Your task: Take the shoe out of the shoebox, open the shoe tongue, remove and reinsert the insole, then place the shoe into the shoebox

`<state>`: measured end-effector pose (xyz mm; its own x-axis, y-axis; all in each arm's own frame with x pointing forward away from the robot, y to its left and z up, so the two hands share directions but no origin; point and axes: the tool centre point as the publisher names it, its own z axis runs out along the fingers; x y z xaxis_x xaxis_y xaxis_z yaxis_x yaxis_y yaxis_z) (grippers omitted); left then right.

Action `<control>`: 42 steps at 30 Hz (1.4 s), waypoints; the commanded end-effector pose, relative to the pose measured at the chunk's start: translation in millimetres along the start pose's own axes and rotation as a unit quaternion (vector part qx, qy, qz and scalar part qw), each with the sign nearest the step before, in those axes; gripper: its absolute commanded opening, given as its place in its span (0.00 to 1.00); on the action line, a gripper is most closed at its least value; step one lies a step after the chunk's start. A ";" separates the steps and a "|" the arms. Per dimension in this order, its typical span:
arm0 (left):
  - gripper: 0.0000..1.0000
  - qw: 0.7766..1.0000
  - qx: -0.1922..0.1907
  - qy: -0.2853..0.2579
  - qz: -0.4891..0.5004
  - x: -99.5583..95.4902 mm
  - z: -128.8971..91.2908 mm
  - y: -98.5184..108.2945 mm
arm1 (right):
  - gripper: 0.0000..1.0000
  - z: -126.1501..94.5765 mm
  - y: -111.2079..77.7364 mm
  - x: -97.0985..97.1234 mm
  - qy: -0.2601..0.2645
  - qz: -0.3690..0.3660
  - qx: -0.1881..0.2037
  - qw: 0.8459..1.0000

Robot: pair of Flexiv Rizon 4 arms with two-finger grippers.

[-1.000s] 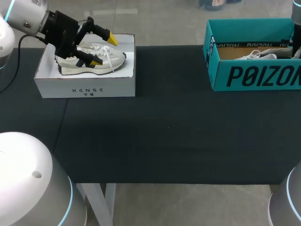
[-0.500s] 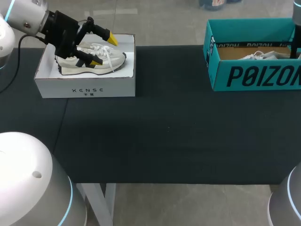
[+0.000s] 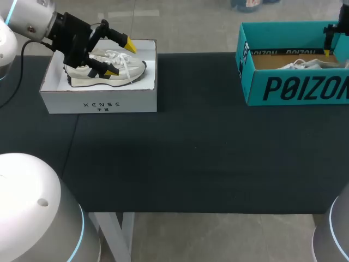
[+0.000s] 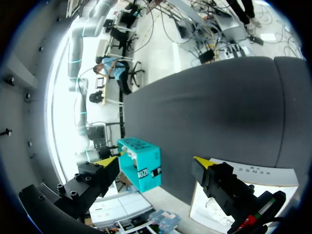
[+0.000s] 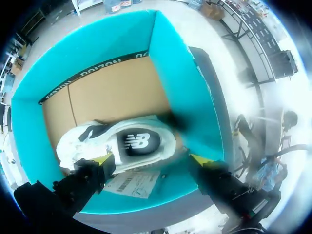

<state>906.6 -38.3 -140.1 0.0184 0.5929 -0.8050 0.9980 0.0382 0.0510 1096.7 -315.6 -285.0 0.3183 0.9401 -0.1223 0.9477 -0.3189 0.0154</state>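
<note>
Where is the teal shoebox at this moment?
In the head view the teal shoebox stands at the far right of the table, a white shoe inside it, the right gripper above it.

the right end effector [image 5: 152, 159] has risen higher above the shoe [image 5: 119, 144] in the teal shoebox [image 5: 192, 97].

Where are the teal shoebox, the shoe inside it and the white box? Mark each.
teal shoebox [image 3: 297, 87], head view, its front wall.
white shoe [image 5: 139, 141], right wrist view, its dark insole.
white box [image 3: 101, 103], head view, its front wall.
</note>
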 end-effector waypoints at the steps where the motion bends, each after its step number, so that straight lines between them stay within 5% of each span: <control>1: 1.00 1.000 0.001 0.002 0.000 -0.2 -0.2 0.7 | 1.00 -24.4 -19.3 -0.1 0.020 -0.022 -0.017 0.999; 9: 1.00 1.000 0.001 0.002 0.000 -0.2 -0.2 0.7 | 1.00 -57.2 -43.0 -4.5 0.127 -0.175 0.018 0.976; 14: 1.00 1.000 0.001 0.002 0.000 -0.2 -0.2 0.7 | 1.00 -61.4 -51.0 -3.7 0.118 -0.185 -0.008 0.976; 19: 1.00 0.994 -0.053 0.043 -0.085 -1.0 -7.9 28.5 | 1.00 -55.8 -53.3 -0.5 0.105 -0.170 -0.009 0.980; 25: 1.00 0.980 -0.087 0.115 -0.139 22.8 -21.5 62.6 | 1.00 -51.2 -53.7 1.4 0.098 -0.159 -0.002 0.982; 29: 1.00 0.947 -0.153 0.163 -0.233 43.1 -34.9 92.0 | 1.00 -48.3 -51.7 3.0 0.092 -0.150 0.001 0.984; 33: 1.00 0.899 -0.230 0.152 -0.341 54.6 -45.6 114.6 | 1.00 -46.4 -49.6 4.8 0.092 -0.143 0.008 0.985; 39: 1.00 0.880 -0.265 0.200 -0.339 77.9 -48.2 128.0 | 1.00 -43.0 -46.2 6.6 0.090 -0.133 0.013 0.987; 42: 1.00 0.903 -0.264 0.208 -0.267 92.7 -53.9 136.4 | 1.00 -39.8 -44.3 7.3 0.087 -0.129 0.016 0.988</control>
<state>1037.9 66.0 -173.2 -0.5968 0.5848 -0.5494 0.7140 0.6994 -0.0311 1051.0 -289.9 -244.5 0.0658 0.9963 0.0559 0.9978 -0.0652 -0.0124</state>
